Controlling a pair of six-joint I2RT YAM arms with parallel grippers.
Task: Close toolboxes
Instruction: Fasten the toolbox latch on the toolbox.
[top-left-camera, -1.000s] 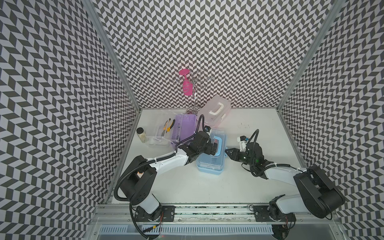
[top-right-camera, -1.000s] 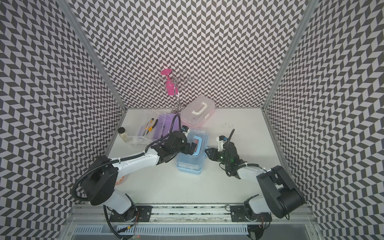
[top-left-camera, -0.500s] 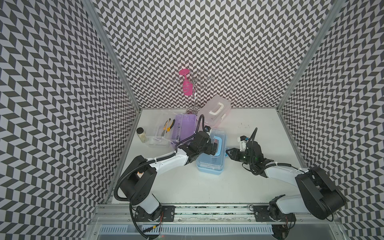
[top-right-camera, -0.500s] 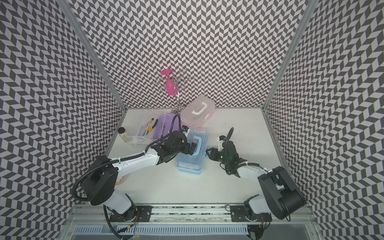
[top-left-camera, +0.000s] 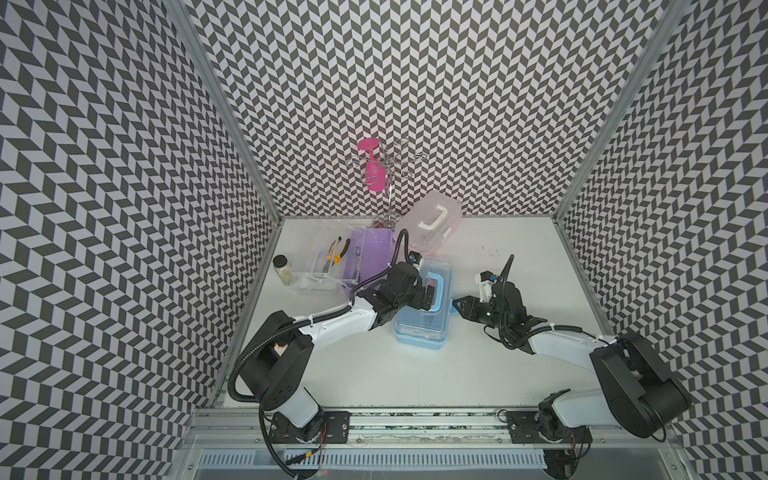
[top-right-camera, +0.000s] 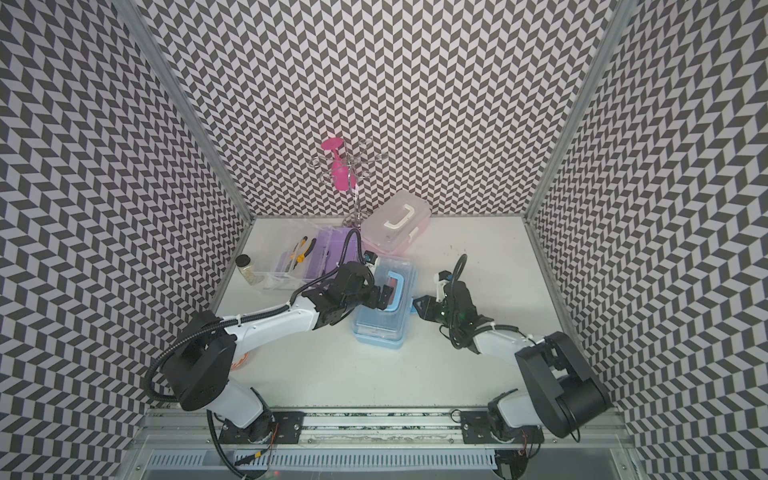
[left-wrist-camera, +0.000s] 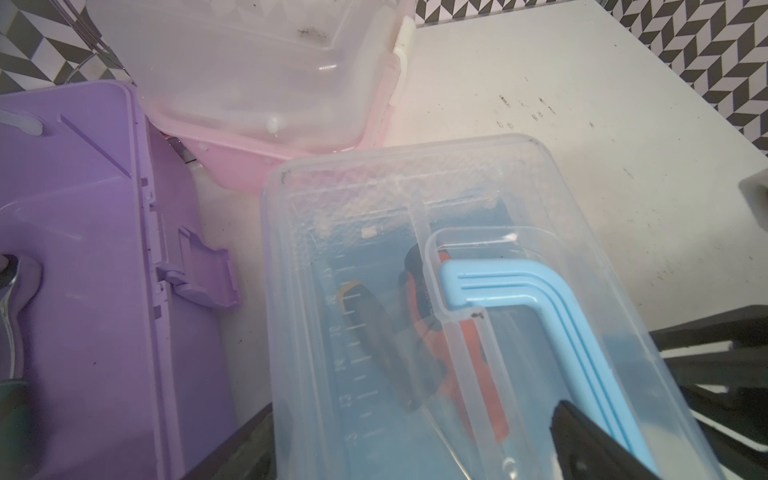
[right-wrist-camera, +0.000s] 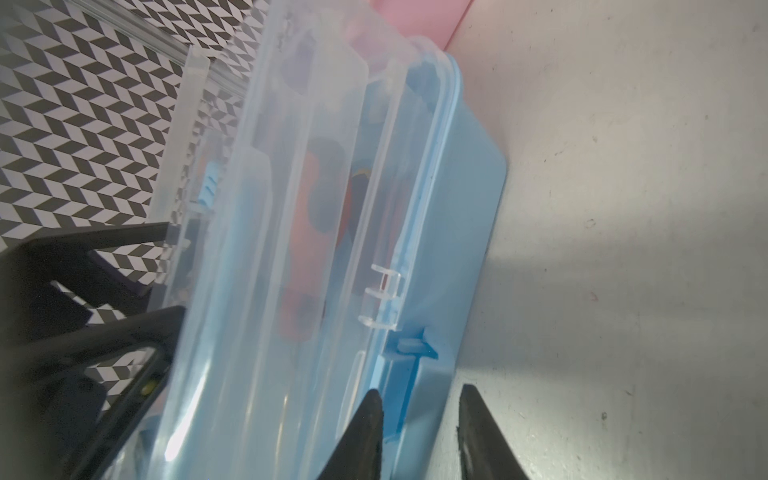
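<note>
Toolboxes are found part-closed on the desk (top-left-camera: 498, 374): the pink toolbox (top-left-camera: 432, 226) at the back is shut. The light blue toolbox (top-left-camera: 422, 328), mid-desk, is lidded under the spread left tool (top-left-camera: 430, 293). Its latch (right-wrist-camera: 428, 382) is straddled by the right tool (right-wrist-camera: 419, 432), grip undeterminable. The purple toolbox (top-left-camera: 370, 257) is left open.

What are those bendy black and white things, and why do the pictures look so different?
They are two robot arms, each ending in a gripper, like pinching fingers. Two pictures look down from above; two come from small cameras on the arms' wrists, up close. On the white table stand a light blue plastic toolbox with a clear lid, an open purple toolbox with yellow-handled pliers, a closed pink toolbox and a small glass jar. The left gripper is open over the blue box's lid. The right gripper has its jaws slightly apart around that box's blue latch. Nothing is carried.
</note>
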